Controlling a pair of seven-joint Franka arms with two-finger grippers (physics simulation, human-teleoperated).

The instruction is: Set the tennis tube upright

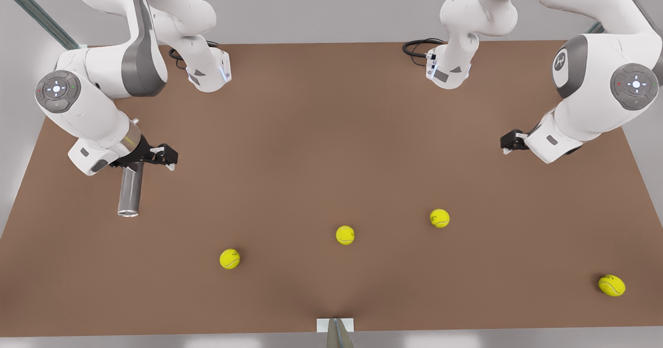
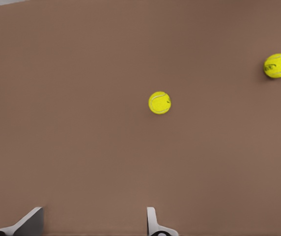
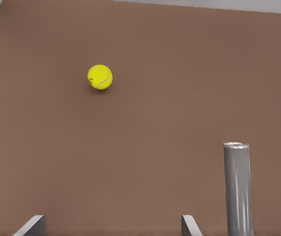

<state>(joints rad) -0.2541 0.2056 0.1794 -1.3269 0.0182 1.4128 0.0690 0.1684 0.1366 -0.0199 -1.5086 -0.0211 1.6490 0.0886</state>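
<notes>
**Tube sits outside the open fingers, not between them**

The tennis tube is at the 9 o'clock side of the brown table, right by the right gripper. In the front view its long axis runs roughly 12 to 6, with the pale rim at the 6 o'clock end. Its other end passes behind the black gripper body.

From the fingertips, the tube lies towards 8 o'clock. In the right wrist view it runs just beside the outer face of one finger, not in the gap. The jaws are spread wide and hold nothing. Whether the tube lies flat, leans or already stands cannot be told for sure.

The right arm is much the nearer. The left gripper waits at the 3 o'clock side, well apart, its fingers also spread and empty.

The tube is a slim, smooth, grey cylinder with glossy streaks down its wall. It would probably roll and slip easily. The table is matte and plain. Four fuzzy yellow tennis balls lie towards 6 o'clock; the nearest ball is clear of the tube.
</notes>
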